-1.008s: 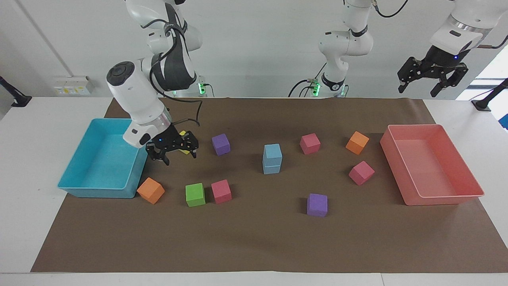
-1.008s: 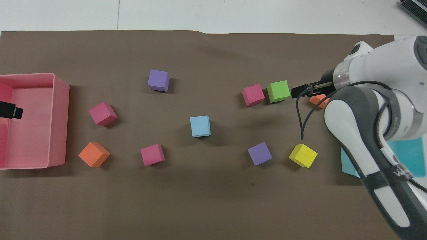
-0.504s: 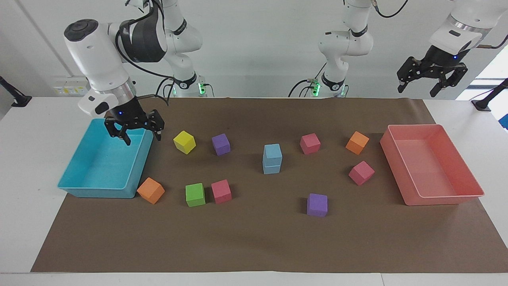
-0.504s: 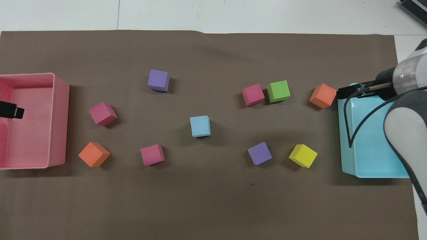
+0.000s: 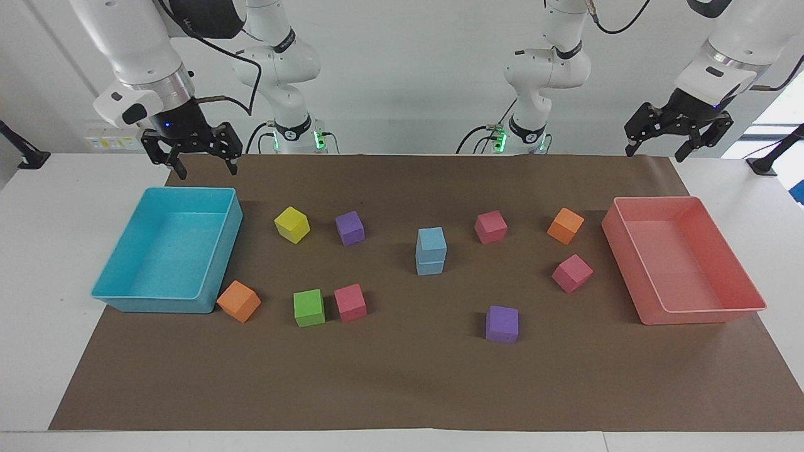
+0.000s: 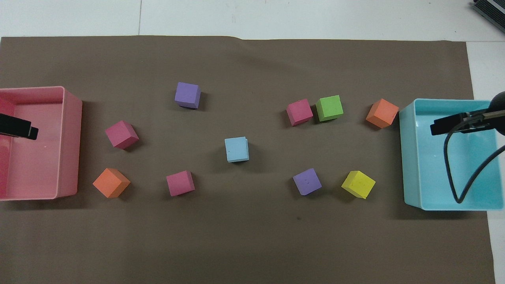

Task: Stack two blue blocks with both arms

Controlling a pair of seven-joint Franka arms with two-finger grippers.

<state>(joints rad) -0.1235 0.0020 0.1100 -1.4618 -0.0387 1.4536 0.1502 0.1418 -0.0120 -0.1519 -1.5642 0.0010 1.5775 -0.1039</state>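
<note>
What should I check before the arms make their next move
1. Blue blocks stacked, one on the other: ok.
2. Top block square on the lower: ok, slight offset at most.
3. Left gripper open, holding nothing, raised over the pink bin's end of the table: ok.
4. Right gripper open, holding nothing, raised by the turquoise bin: ok.
5. Other cubes apart from the stack: ok.

1. Robotics lab: two white arms (image 5: 276, 56) bolted at 12 o'clock on a white surface (image 5: 38, 263).
2. Brown paper mat (image 5: 402, 376) centred, scattered with foam cubes (image 5: 308, 307).
3. Bare white walls, trailing black cables (image 6: 453, 173).
</note>
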